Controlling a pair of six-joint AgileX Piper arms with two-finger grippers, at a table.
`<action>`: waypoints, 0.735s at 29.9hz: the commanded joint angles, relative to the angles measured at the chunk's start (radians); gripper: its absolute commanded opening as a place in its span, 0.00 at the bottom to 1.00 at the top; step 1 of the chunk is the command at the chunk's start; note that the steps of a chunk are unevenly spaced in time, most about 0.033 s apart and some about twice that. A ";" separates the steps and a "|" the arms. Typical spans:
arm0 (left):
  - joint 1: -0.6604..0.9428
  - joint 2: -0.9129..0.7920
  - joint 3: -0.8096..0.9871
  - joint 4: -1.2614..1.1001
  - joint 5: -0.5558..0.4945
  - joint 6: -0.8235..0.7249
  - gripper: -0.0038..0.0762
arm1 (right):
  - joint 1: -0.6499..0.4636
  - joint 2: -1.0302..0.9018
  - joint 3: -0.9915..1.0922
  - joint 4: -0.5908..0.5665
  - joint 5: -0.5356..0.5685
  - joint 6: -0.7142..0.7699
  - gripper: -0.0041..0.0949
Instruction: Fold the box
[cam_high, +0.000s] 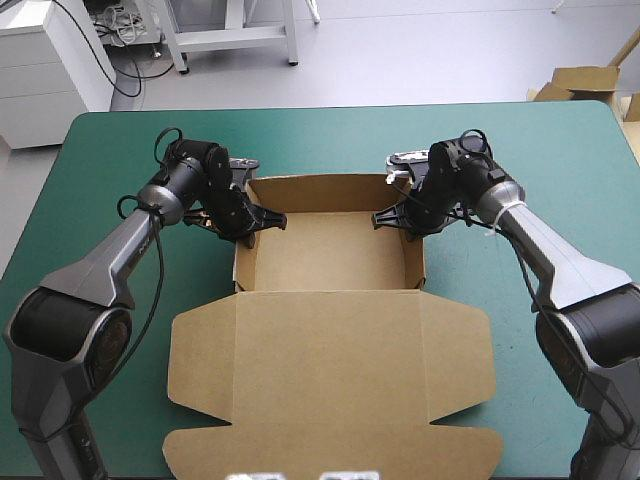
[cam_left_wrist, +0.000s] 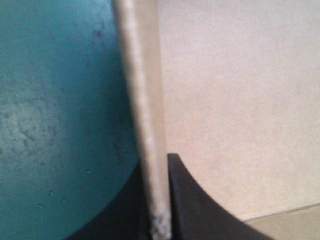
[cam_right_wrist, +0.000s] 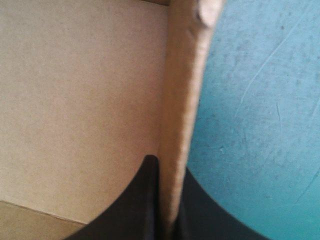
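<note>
The brown box (cam_high: 330, 250) stands as an open tray in the middle of the teal-green table, its lid (cam_high: 330, 380) lying flat toward the near edge. My left gripper (cam_high: 250, 220) is shut on the tray's left wall (cam_left_wrist: 145, 120), one black finger (cam_left_wrist: 200, 210) inside the tray and one outside. On the opposite side, my right gripper (cam_high: 400, 215) pinches the right wall (cam_right_wrist: 182, 115), its black fingers (cam_right_wrist: 140, 205) pressed to either face of the board. Both walls stand upright.
More brown board (cam_high: 585, 80) lies beyond the table's far right corner. Bare teal-green cover (cam_high: 90, 170) runs along both sides of the box and behind it.
</note>
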 joint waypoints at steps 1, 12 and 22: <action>-0.029 -0.032 -0.025 -0.091 -0.007 0.030 0.04 | 0.002 -0.041 -0.004 -0.008 0.037 -0.058 0.03; -0.029 -0.032 -0.033 -0.093 -0.014 0.038 0.04 | 0.002 -0.041 -0.004 -0.007 0.021 -0.041 0.35; -0.029 -0.032 -0.034 -0.093 0.009 0.119 0.24 | 0.002 -0.041 -0.004 -0.042 0.023 -0.041 0.43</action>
